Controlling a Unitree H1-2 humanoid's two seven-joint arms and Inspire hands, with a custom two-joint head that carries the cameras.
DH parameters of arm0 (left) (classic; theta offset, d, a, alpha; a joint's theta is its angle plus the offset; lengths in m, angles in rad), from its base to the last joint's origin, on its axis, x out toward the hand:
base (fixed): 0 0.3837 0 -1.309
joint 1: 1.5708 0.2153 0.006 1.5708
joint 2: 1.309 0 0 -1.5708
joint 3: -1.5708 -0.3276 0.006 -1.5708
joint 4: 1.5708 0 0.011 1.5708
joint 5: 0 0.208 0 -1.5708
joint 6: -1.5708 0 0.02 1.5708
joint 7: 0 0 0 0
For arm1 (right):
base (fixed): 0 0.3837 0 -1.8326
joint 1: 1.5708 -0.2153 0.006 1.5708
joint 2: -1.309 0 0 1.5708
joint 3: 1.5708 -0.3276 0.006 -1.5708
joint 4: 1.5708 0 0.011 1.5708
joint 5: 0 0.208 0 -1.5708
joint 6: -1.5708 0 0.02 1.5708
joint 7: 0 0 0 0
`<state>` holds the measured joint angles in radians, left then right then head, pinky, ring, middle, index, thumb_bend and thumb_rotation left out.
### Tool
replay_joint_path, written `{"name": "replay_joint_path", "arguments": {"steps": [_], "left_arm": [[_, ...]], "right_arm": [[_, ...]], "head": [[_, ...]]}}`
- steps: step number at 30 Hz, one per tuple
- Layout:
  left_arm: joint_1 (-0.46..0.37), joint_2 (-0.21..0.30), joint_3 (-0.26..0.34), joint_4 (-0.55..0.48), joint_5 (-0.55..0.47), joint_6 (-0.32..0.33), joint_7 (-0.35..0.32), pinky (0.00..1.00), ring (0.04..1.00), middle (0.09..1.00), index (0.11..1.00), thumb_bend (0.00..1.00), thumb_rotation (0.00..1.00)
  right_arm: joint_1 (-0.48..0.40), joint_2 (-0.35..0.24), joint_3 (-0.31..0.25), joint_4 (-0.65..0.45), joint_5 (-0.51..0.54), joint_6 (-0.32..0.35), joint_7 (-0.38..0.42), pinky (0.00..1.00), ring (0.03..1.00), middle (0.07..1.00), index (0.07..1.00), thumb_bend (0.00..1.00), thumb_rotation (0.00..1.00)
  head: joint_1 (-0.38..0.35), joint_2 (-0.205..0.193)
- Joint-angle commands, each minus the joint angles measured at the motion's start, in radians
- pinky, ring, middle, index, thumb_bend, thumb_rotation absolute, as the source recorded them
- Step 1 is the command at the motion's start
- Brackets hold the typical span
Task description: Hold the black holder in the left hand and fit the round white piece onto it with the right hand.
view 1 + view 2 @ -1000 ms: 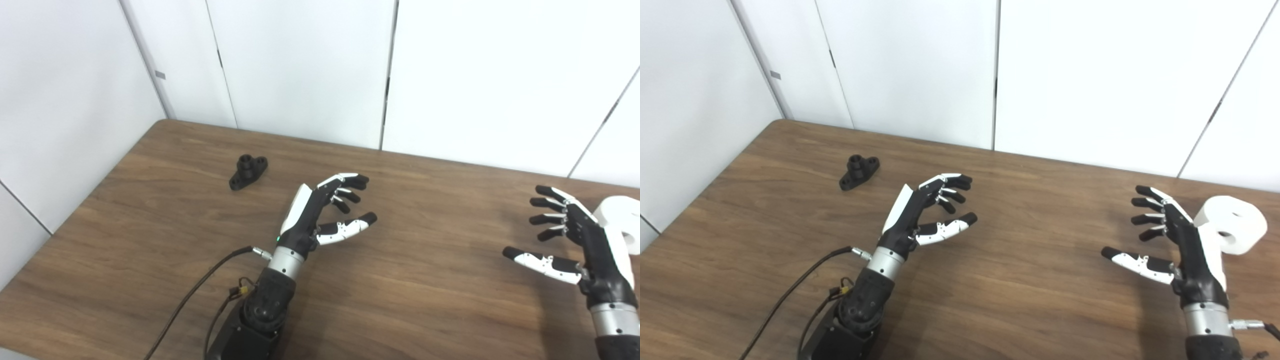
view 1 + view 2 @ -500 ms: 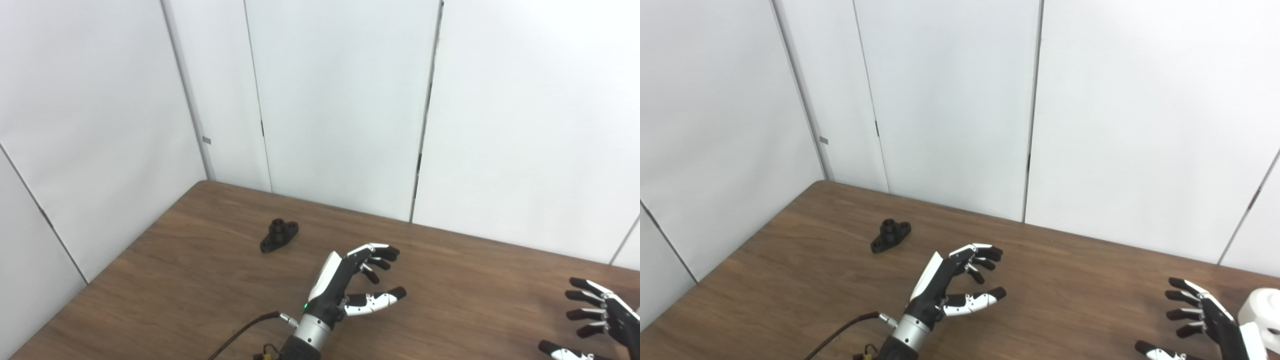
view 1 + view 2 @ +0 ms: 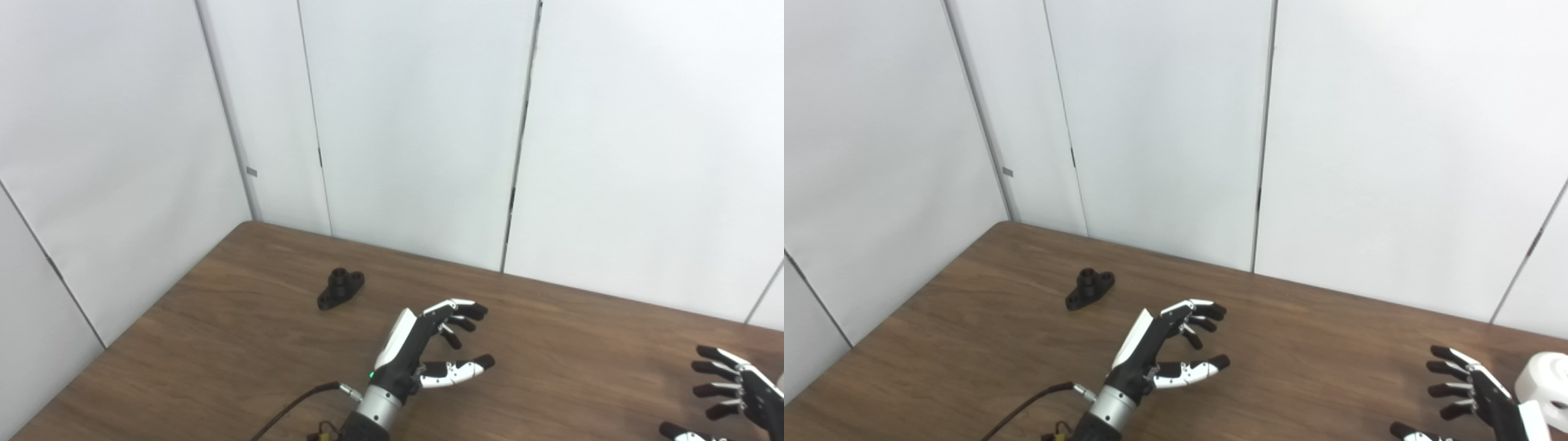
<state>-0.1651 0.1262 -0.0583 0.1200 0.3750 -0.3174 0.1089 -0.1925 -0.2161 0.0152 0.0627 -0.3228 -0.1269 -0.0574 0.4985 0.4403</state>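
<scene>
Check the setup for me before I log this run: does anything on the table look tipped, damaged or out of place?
Nothing stands out. The small black holder rests flat on the brown wooden table, untouched. The round white piece sits at the right edge, partly cut off. Left hand and right hand are open, holding nothing.

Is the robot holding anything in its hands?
No. The left hand and right hand are open; the black holder lies untouched on the table.
</scene>
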Motion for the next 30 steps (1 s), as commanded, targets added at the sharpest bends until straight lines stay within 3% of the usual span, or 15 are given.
{"name": "replay_joint_path", "arguments": {"steps": [1,4,9,17,26,30], "left_arm": [[-0.025,0.025,0.019,-0.066,0.036,0.014,0.02,0.48,0.604,0.698,0.691,0.7,0.1],[-0.026,0.054,0.041,-0.109,0.054,0.036,0.018,0.5,0.601,0.682,0.678,0.73,0.07],[-0.033,0.108,0.079,-0.174,0.089,0.102,0.004,0.5,0.62,0.677,0.686,0.73,0.14],[-0.038,0.185,0.115,-0.23,0.106,0.162,-0.019,0.52,0.634,0.686,0.679,0.75,0.1],[-0.028,0.19,0.163,-0.25,0.246,0.247,0.064,0.58,0.727,0.754,0.702,0.8,0.16],[-0.037,0.197,0.186,-0.229,0.276,0.281,0.097,0.59,0.717,0.76,0.724,0.79,0.17]], "right_arm": [[-0.022,-0.006,-0.006,-0.028,0.012,-0.034,-0.008,0.46,0.616,0.729,0.776,0.67,0.12],[-0.022,-0.008,-0.007,-0.032,0.011,-0.03,-0.006,0.47,0.625,0.737,0.779,0.67,0.13],[-0.024,-0.01,-0.009,-0.032,0.008,-0.031,-0.008,0.46,0.617,0.729,0.776,0.67,0.1],[-0.027,-0.015,-0.012,-0.032,0.016,-0.032,-0.003,0.46,0.625,0.735,0.78,0.66,0.1],[-0.028,-0.018,-0.013,-0.03,0.017,-0.034,-0.003,0.46,0.62,0.734,0.778,0.67,0.09],[-0.027,-0.021,-0.015,-0.03,0.016,-0.031,-0.002,0.46,0.615,0.733,0.78,0.67,0.11]], "head": [[0.001,0.001],[0.004,0.0],[0.007,0.002],[0.016,0.009],[0.026,0.014],[0.031,0.018]]}}
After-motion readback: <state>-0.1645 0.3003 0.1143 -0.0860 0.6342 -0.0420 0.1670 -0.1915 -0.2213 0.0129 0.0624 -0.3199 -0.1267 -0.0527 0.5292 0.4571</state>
